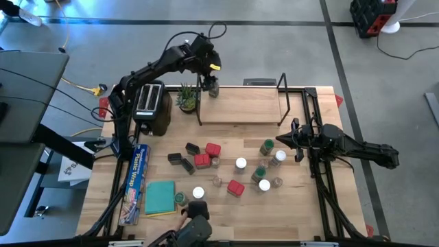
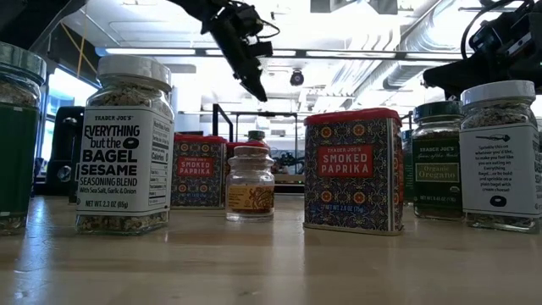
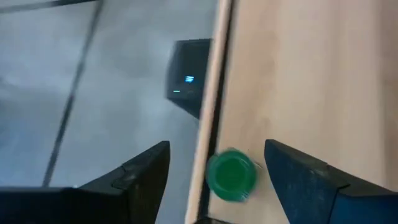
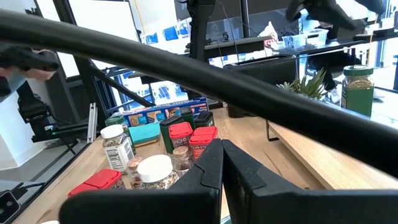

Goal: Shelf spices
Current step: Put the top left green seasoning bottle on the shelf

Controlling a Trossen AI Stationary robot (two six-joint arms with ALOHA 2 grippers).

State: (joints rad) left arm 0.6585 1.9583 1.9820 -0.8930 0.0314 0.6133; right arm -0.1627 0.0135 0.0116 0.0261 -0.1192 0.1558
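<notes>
While a green-lidded jar [image 3: 231, 176] stands upright at the shelf's [image 1: 240, 106] back left corner, the left gripper [image 3: 214, 171] hangs directly above it, jaws spread wide and gripping nothing. Most spices [image 1: 233, 168] sit on the table [image 1: 302, 199] before the shelf. Beside them, the right gripper [image 1: 296, 142] hovers, fingers closed and empty.

Grey floor [image 1: 274, 62] with dark lines, ceiling strip lights [image 2: 152, 51], exposed ducts [image 2: 423, 38]

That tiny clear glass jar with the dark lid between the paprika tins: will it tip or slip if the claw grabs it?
The tiny clear glass jar looks squat and stands upright, so it probably resists tipping. Its smooth glass may slip. It seems light and likely slides if nudged.
</notes>
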